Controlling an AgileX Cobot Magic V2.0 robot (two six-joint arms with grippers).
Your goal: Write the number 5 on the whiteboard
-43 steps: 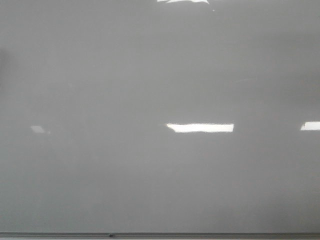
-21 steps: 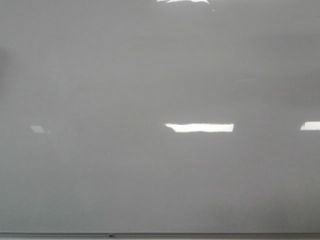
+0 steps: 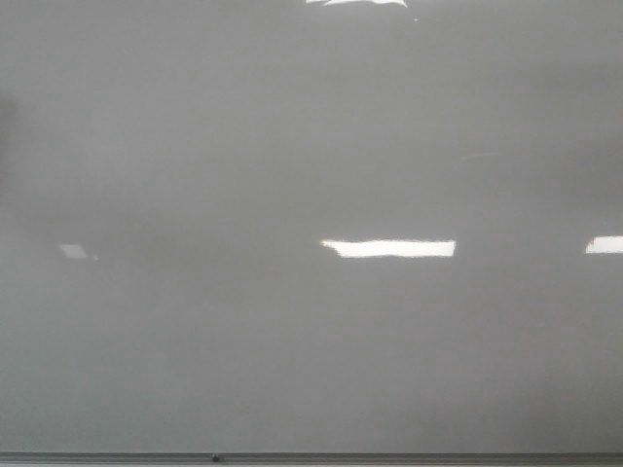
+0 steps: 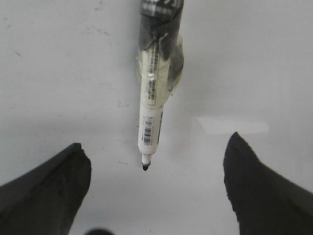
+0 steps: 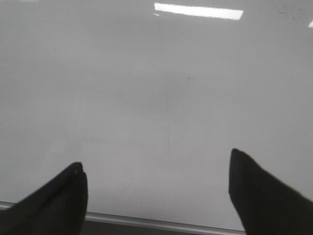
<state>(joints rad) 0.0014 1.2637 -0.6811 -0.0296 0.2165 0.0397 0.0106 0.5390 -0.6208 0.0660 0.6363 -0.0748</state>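
Note:
The whiteboard (image 3: pixel 292 321) fills the front view, glossy pale grey with bright rectangular reflections; no number 5 shows on it in any view. In the left wrist view a white marker (image 4: pixel 150 127) with a black tip (image 4: pixel 145 167) is strapped to the wrist with clear tape and points at the board (image 4: pixel 58 73). Whether the tip touches the board I cannot tell. My left gripper (image 4: pixel 155 141) is open, with its fingers wide on either side of the marker and not holding it. My right gripper (image 5: pixel 156 157) is open and empty over the board (image 5: pixel 161 98).
The board's thin grey frame edge (image 3: pixel 389 456) runs along the bottom of the front view and shows in the right wrist view (image 5: pixel 146 222) between the fingers. Small faint dark specks (image 4: pixel 122 104) lie on the board near the marker.

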